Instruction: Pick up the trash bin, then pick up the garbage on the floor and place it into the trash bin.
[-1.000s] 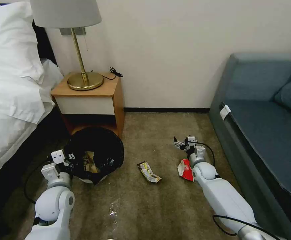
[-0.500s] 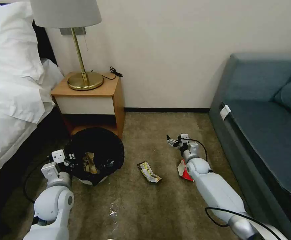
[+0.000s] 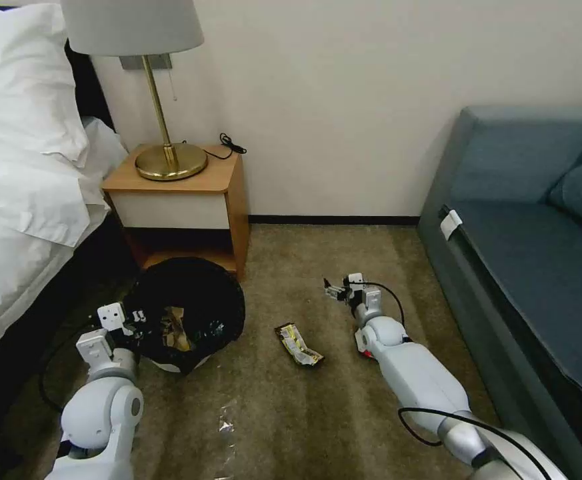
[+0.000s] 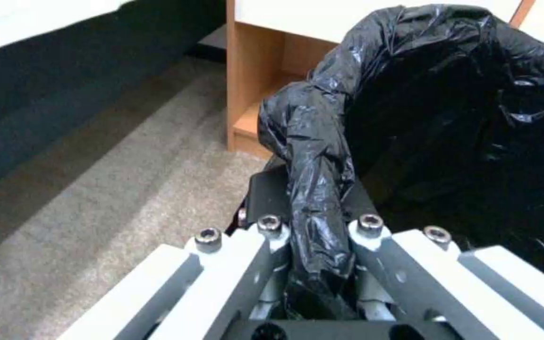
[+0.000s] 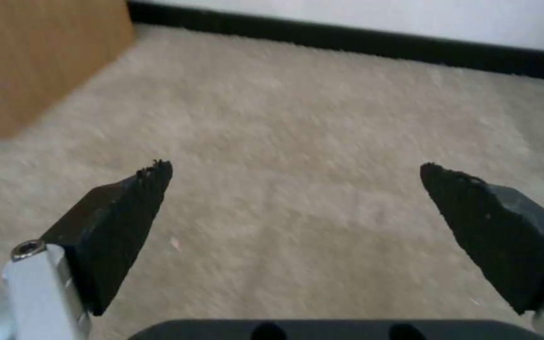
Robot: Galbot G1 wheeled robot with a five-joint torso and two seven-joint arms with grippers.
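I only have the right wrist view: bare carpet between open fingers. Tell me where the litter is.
Observer: A dark-and-yellow wrapper lies on the floor between the two arms, nearer the robot than the right hand.
Operator: Report the bin.
Observer: The trash bin stands by the nightstand; the left hand is clamped on its black bag rim.
Operator: Say what's inside.
Observer: Some litter already lies in the bag.
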